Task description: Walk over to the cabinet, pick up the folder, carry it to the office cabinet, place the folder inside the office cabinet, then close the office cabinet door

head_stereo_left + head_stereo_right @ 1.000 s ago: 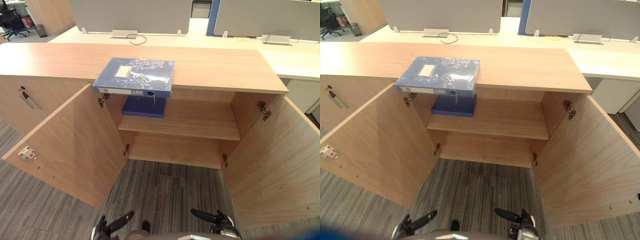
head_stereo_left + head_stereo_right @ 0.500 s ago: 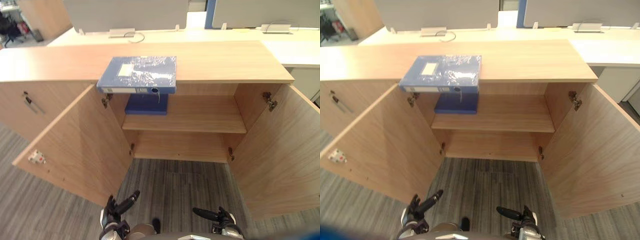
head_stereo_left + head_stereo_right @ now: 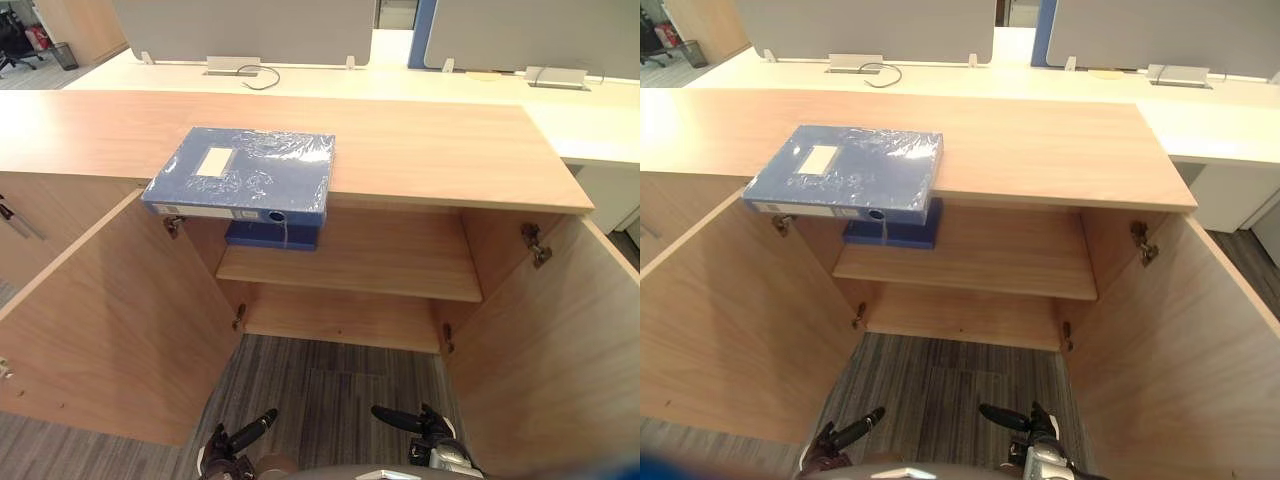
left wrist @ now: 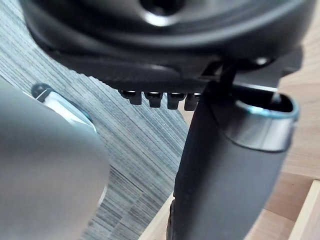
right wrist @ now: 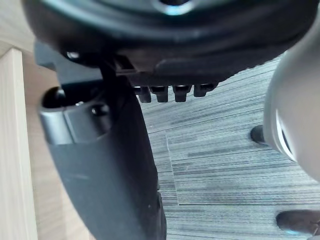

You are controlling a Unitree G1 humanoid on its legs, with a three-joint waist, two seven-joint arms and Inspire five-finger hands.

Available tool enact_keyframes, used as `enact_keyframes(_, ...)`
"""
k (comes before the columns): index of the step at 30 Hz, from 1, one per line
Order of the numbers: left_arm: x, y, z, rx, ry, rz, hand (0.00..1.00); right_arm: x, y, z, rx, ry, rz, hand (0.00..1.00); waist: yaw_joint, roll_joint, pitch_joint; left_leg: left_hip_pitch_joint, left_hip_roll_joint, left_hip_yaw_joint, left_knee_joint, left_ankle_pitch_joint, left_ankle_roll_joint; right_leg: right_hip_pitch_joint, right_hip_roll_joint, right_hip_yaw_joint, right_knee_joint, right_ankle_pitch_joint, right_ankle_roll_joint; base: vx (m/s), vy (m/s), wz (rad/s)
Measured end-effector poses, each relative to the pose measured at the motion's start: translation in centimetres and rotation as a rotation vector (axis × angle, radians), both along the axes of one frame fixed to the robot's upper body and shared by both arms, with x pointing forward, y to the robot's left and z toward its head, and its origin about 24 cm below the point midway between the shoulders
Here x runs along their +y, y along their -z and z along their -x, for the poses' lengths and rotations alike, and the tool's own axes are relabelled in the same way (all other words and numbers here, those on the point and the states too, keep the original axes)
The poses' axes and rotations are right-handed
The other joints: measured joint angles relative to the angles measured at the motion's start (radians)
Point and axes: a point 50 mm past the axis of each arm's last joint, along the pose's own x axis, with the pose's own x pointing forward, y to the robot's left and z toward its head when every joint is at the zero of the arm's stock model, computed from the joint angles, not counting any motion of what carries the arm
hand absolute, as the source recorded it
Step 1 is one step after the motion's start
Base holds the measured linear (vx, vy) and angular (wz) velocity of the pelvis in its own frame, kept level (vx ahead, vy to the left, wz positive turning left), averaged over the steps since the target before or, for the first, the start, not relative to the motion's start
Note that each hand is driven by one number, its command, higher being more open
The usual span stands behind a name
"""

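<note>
Glossy plastic-wrapped folder (image 3: 240,172), matt wood-grain cabinet (image 3: 420,150), ribbed carpet (image 3: 330,395)

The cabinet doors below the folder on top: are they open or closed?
Open. The left door and the right door both stand swung outward toward the robot, so the shelf inside is in plain sight.

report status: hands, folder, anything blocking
Hands low, open, empty: left hand, right hand. Untouched folder flat on cabinet top, at its front edge. No obstruction: left door, right door wide open; second blue folder on upper shelf.

Shelf folder (image 3: 268,237) approx. half hidden behind top folder (image 3: 240,170).
</note>
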Motion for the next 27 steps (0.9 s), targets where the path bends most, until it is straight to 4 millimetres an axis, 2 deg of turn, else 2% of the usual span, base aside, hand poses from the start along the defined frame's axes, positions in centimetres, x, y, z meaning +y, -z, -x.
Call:
enact_keyframes(1, -0.1, -0.1, -0.2, -0.003, 0.003, -0.004, 1.0, -0.2, 0.0, 0.0, 0.0, -0.003, 0.011, 1.0, 0.0, 0.003, 0.004, -0.056, 0.012, -0.005, 0.153, 0.01, -0.013, 0.045, 0.009, 0.005, -0.023, -0.004, -0.007, 0.33, 0.001, -0.2)
enact_keyframes(2, 0.1, -0.3, -0.6, -0.012, 0.012, -0.023, 1.0, -0.4, 0.0, 0.0, 0.005, -0.01, 0.024, 1.0, 0.001, 0.003, 0.006, -0.092, 0.012, 0.004, 0.24, -0.01, -0.009, 0.088, 0.009, 0.017, -0.048, -0.005, -0.009, 0.33, 0.033, -0.24)
enact_keyframes(4, 0.0, -0.7, -1.2, -0.031, 0.037, -0.057, 1.0, -0.4, 0.0, 0.0, 0.013, -0.028, 0.038, 1.0, 0.006, -0.005, 0.017, -0.122, 0.011, 0.036, 0.238, -0.045, 0.002, 0.135, -0.006, 0.037, -0.077, -0.005, -0.008, 0.33, 0.092, -0.33)
enact_keyframes(6, 0.3, -1.2, -2.0, -0.056, 0.067, -0.103, 1.0, -0.4, 0.0, -0.1, 0.013, -0.024, 0.046, 1.0, 0.016, -0.012, 0.034, -0.145, 0.001, 0.056, 0.132, -0.066, 0.015, 0.159, -0.028, 0.048, -0.076, -0.005, -0.008, 0.34, 0.174, -0.27)
enact_keyframes(7, 0.3, -1.5, -2.3, -0.07, 0.092, -0.129, 1.0, -0.4, 0.0, -0.1, 0.016, -0.02, 0.051, 1.0, 0.025, -0.009, 0.033, -0.146, -0.012, 0.06, -0.007, -0.036, 0.033, 0.16, -0.04, 0.047, -0.063, -0.007, 0.013, 0.38, 0.239, -0.05)
enact_keyframes(8, -0.4, -2.0, -2.2, -0.087, 0.121, -0.159, 1.0, -0.7, -0.1, 0.1, 0.018, -0.008, 0.067, 1.0, 0.026, 0.009, 0.021, -0.125, -0.024, 0.053, -0.189, 0.068, 0.104, 0.158, -0.031, 0.034, -0.04, -0.023, 0.056, 0.32, 0.19, 0.25)
enact_keyframes(9, -0.1, -2.5, -3.0, -0.119, 0.16, -0.193, 1.0, -0.2, 0.0, 0.0, 0.018, -0.005, 0.058, 1.0, 0.025, -0.029, 0.026, -0.109, -0.058, 0.046, -0.217, 0.067, 0.112, 0.158, -0.063, 0.022, -0.022, -0.028, 0.065, 0.33, 0.166, 0.46)
enact_keyframes(10, 0.1, -3.0, -3.4, -0.142, 0.173, -0.215, 1.0, 0.2, -0.1, -0.1, 0.015, -0.005, 0.05, 1.0, 0.026, -0.046, 0.027, -0.098, -0.074, 0.042, -0.241, 0.071, 0.118, 0.152, -0.078, 0.02, 0.0, -0.027, 0.067, 0.32, 0.103, 0.57)
enact_keyframes(12, -0.1, -4.2, -3.6, -0.201, 0.201, -0.265, 1.0, 0.8, -0.1, -0.3, 0.005, -0.03, 0.046, 1.0, 0.033, -0.053, 0.027, -0.06, -0.099, 0.029, -0.274, 0.072, 0.122, 0.145, -0.107, 0.024, 0.028, -0.042, 0.063, 0.29, 0.102, 0.31)
enact_keyframes(14, -0.2, -5.5, -4.0, -0.266, 0.215, -0.294, 1.0, 1.0, -0.6, -1.2, -0.036, -0.055, 0.056, 1.0, 0.05, -0.039, 0.035, -0.009, -0.102, 0.02, -0.312, 0.072, 0.123, 0.138, -0.105, 0.02, -0.015, -0.052, 0.061, 0.15, 0.016, 0.14)
enact_keyframes(16, -0.1, -6.1, -4.1, -0.308, 0.214, -0.305, 1.0, 1.2, -0.8, -1.5, -0.053, -0.072, 0.062, 1.0, 0.055, -0.034, 0.036, 0.02, -0.114, 0.016, -0.328, 0.071, 0.123, 0.13, -0.111, 0.023, -0.089, -0.021, 0.07, 0.06, -0.075, 0.27)
enact_keyframes(17, -0.1, -6.2, -3.8, -0.345, 0.162, -0.23, 1.0, 1.2, -0.7, -1.3, -0.048, -0.072, 0.063, 1.0, 0.051, -0.033, 0.017, 0.023, -0.122, -0.005, -0.336, 0.071, 0.119, 0.128, -0.111, 0.016, -0.082, -0.009, 0.098, 0.02, -0.166, 0.33)
enact_keyframes(19, -0.3, -6.3, -3.0, -0.405, 0.034, -0.089, 1.0, 1.3, -0.5, -0.6, -0.029, -0.076, 0.057, 1.0, 0.054, -0.025, 0.003, 0.026, -0.12, -0.015, -0.372, 0.085, 0.106, 0.12, -0.109, 0.002, -0.085, -0.009, 0.097, 0.03, -0.16, 0.22)
enact_keyframes(21, -0.7, -6.3, -1.3, -0.427, -0.068, 0.009, 1.0, 1.2, -0.1, 0.4, 0.012, -0.08, 0.047, 1.0, 0.055, -0.019, 0.001, 0.041, -0.121, -0.021, -0.417, 0.104, 0.095, 0.121, -0.106, -0.006, -0.09, -0.008, 0.098, 0.03, -0.101, 0.1)
enact_keyframes(23, -0.5, -6.5, -0.6, -0.438, -0.127, 0.029, 1.0, 1.3, 0.0, 0.6, 0.021, -0.084, 0.041, 1.0, 0.058, -0.026, 0.003, 0.054, -0.122, -0.024, -0.452, 0.121, 0.09, 0.126, -0.107, -0.01, -0.094, -0.007, 0.098, 0.04, -0.066, 0.09)
enact_keyframes(25, -0.2, -7.2, -0.6, -0.474, -0.163, 0.032, 1.0, 1.5, 0.0, 0.7, 0.024, -0.085, 0.034, 1.0, 0.061, -0.046, 0.004, 0.062, -0.128, -0.037, -0.482, 0.139, 0.089, 0.127, -0.109, -0.024, -0.095, -0.006, 0.1, 0.03, -0.051, 0.19)
enact_keyframes(27, 0.2, -8.3, -0.9, -0.525, -0.179, 0.02, 1.0, 1.6, 0.2, 1.2, 0.039, -0.092, 0.027, 1.0, 0.078, -0.066, -0.002, 0.068, -0.128, -0.039, -0.497, 0.146, 0.086, 0.127, -0.109, -0.026, -0.098, -0.001, 0.099, 0.03, -0.014, 0.08)
